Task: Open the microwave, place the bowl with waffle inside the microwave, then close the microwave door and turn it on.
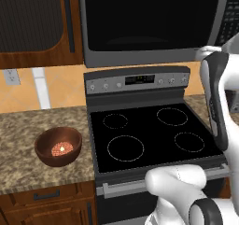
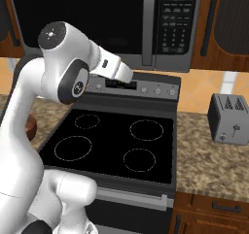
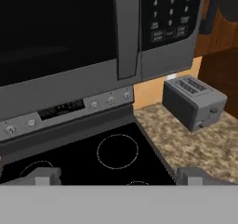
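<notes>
The microwave [image 1: 149, 18] [image 2: 97, 14] [image 3: 56, 32] hangs above the stove with its black glass door shut. The door's vertical grey handle [image 2: 149, 24] [image 3: 126, 28] stands beside the button panel [image 2: 175, 22] [image 3: 169, 9]. The reddish-brown bowl [image 1: 58, 147] sits on the granite counter left of the stove, with the orange-tan waffle [image 1: 62, 148] flat in its bottom. My gripper [image 3: 120, 179] is open and holds nothing. It hovers over the stove's right side, below and in front of the handle, far from the bowl.
The black-topped stove [image 1: 149, 135] [image 2: 112, 141] lies under the microwave, its control strip [image 3: 69, 109] at the back. A grey toaster [image 2: 228, 119] [image 3: 193, 102] stands on the right counter. Brown cabinets [image 1: 32, 23] flank the microwave.
</notes>
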You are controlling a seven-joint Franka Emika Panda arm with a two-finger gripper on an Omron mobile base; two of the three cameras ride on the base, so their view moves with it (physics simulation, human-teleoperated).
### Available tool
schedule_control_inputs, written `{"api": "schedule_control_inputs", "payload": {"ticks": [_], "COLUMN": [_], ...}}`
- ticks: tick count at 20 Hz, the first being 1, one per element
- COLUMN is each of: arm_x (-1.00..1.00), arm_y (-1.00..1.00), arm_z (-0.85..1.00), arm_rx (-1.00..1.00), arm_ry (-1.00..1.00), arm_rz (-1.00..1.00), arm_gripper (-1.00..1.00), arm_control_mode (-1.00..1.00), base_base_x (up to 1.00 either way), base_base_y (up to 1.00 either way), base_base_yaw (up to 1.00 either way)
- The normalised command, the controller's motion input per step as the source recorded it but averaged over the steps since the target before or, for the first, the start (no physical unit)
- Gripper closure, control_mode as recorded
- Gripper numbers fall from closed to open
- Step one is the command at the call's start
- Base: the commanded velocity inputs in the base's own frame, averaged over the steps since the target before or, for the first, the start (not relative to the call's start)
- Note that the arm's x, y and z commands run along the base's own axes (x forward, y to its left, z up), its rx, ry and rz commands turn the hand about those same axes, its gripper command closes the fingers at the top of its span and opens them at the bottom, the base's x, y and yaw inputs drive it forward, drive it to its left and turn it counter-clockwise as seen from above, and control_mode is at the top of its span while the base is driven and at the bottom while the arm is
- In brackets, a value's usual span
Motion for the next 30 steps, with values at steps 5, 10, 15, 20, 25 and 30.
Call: {"api": "schedule_control_inputs", "payload": {"ticks": [5, 10, 15, 20, 25, 30], "arm_x": [0.11, 0.57, 0.65, 0.56, 0.36, 0.64], "arm_y": [-0.82, -0.3, -0.02, 0.0, 0.0, 0.0], "arm_z": [0.27, 0.22, 0.02, -0.01, -0.11, -0.13], "arm_rx": [0.29, 0.11, -0.04, -0.11, -0.12, -0.07], "arm_ry": [-0.07, -0.23, -0.12, -0.02, -0.12, -0.1], "arm_rz": [0.04, 0.04, 0.01, 0.11, 0.09, 0.07], "arm_gripper": [-1.0, -1.0, -1.0, -1.0, -1.0, -1.0], "arm_control_mode": [-1.0, -1.0, -1.0, -1.0, -1.0, -1.0], "base_base_x": [0.0, 0.0, 0.0, 0.0, 0.0, 0.0], "base_base_y": [0.0, 0.0, 0.0, 0.0, 0.0, 0.0], "base_base_yaw": [0.0, 0.0, 0.0, 0.0, 0.0, 0.0]}}
